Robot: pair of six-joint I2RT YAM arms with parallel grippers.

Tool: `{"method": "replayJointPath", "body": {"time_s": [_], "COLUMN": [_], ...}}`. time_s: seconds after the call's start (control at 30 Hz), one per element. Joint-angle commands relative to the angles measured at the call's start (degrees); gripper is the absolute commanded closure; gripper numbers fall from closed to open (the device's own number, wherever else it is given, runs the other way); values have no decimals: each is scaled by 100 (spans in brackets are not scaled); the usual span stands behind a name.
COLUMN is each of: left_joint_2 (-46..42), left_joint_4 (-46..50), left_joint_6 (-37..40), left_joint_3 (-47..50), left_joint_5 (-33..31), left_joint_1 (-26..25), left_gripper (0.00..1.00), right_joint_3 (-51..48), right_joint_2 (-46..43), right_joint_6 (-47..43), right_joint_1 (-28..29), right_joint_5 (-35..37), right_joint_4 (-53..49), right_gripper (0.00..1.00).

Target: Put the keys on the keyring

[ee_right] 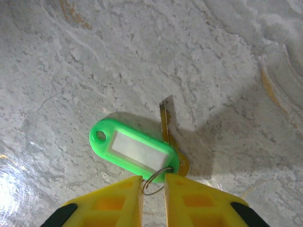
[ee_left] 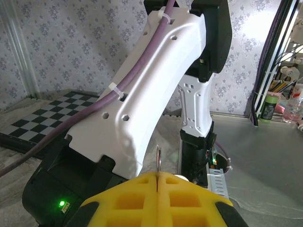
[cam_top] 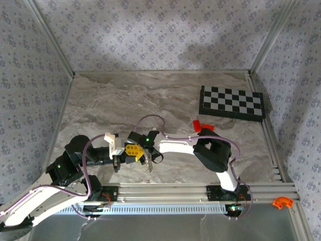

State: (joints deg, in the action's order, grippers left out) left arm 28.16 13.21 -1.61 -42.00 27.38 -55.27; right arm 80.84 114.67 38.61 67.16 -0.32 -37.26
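Two yellow pads of the right gripper (ee_right: 154, 183) stand almost together, closing on a thin split keyring (ee_right: 161, 171). Joined to that ring lies a bright green key tag (ee_right: 135, 151) with a white label. A brass-coloured key (ee_right: 166, 124) sits just behind the tag, both on the marble table (ee_right: 213, 56). The left gripper (ee_left: 156, 176) is closed tight on a thin metal loop (ee_left: 157, 158) seen edge-on; whether it is the same ring cannot be told. The right arm's white link (ee_left: 142, 104) stands just beyond.
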Motion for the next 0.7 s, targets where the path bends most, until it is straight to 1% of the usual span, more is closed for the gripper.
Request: {"method": "replayJointPath", "body": {"time_s": [0.0, 0.23, 0.33, 0.4, 0.67], "left_joint_2": [-57, -48, -56, -54, -46], "left_joint_4": [-328, -347, -345, -354, -379], "left_joint_6": [-59, -59, -74, -70, -79], "left_joint_3": [3, 14, 15, 16, 17], "left_joint_5": [-13, -4, -4, 0, -13], "left_joint_1": [-37, -37, -37, -37, -37], "left_gripper": [100, 100, 100, 100, 100], "right_joint_3": [86, 3, -18, -18, -252], "right_joint_2": [-36, -136, -169, -206, -451], "right_joint_6": [93, 206, 217, 226, 429], "right_joint_1": [21, 52, 46, 51, 40], "right_joint_5": [198, 269, 241, 249, 264], "right_joint_4": [-221, -188, -187, -201, -291], "right_gripper": [83, 88, 96, 98, 100]}}
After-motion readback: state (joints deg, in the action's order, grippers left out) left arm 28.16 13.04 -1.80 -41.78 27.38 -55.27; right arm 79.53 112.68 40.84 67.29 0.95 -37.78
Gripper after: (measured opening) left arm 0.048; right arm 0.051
